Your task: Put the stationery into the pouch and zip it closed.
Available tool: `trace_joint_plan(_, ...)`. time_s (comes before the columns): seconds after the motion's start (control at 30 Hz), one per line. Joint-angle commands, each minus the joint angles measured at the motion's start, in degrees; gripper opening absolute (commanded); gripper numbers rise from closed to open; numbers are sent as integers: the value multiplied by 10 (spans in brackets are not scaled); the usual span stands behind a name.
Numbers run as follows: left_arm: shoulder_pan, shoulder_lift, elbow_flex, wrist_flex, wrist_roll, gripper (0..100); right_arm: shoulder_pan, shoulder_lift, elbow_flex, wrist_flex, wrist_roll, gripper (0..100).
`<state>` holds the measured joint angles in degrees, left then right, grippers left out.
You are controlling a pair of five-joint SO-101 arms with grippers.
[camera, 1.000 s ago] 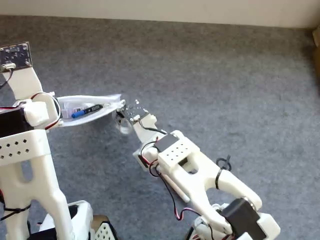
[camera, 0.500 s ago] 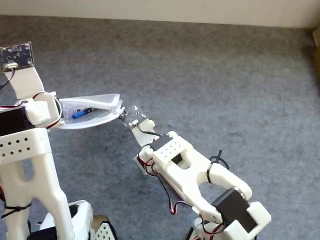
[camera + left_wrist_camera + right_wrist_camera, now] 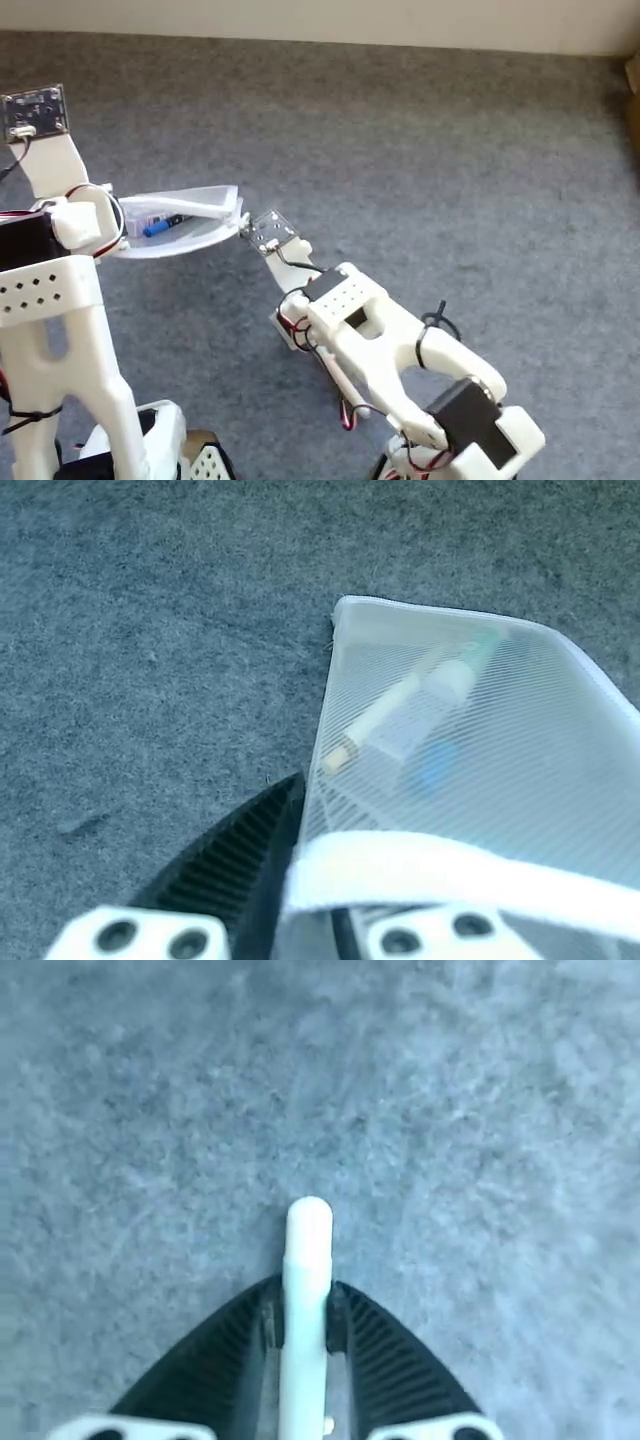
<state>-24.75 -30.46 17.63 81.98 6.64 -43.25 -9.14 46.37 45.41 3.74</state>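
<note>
While pouch (image 3: 520, 790) holds pens (image 3: 386, 718), white marker (image 3: 307, 1260) gripped

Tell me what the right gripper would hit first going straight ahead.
Likely the grey carpet, seen beyond the white pen in the right gripper. From above it sits close to the mesh pouch, so it might brush that; depth is unclear.

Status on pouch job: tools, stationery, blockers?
Left tool shut on mesh pouch, blue pen inside. Right tool shut on white pen, beside pouch's end. Nothing seen between pen and pouch.
</note>
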Motion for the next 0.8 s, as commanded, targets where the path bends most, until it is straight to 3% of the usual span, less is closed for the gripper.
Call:
trace_joint_plan(0.0, -2, 6, 0, -11, 3, 7, -7, -92, 17, 21, 0, 5)
trace_joint_plan(0.77, 0, 6, 0, -11, 3, 7, -7, -356, 69, 22, -5, 4)
